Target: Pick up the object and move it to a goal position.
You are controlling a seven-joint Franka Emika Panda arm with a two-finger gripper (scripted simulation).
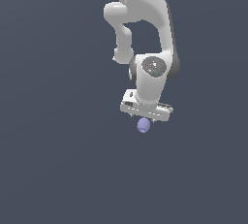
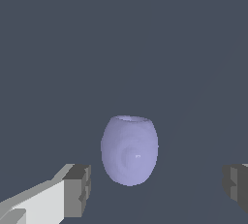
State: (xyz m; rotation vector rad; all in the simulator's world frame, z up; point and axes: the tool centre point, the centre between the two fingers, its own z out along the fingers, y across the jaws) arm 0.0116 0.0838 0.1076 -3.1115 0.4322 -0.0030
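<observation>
one gripper (image 2: 156, 189) shows nearest in the wrist view, its two grey fingertips (image 2: 77, 190) spread wide apart with clear space on each side of what lies between them, so the jaws stand open and hold nothing. a white finger body runs back from the one pad; the other pad is cut off by the frame edge.

between the pads and a little beyond them sits the object (image 2: 129, 150), a lavender-blue, egg-shaped blob with a flattened paler end and a smooth matte skin, touching neither pad.

in the exterior view the same object (image 1: 143, 125) lies just under the white hand of the arm (image 1: 145, 34), with the gripper (image 1: 145, 117) directly above it; whether they touch cannot be told from that angle. the arm rises away from it toward the far side and leaves the frame.

all around, the surface (image 1: 58, 169) is one flat, even slate-blue field, unmarked, with no bench edge or corner visible in either view, so the object's place relative to them cannot be told. no wall or horizon separates floor from room.
</observation>
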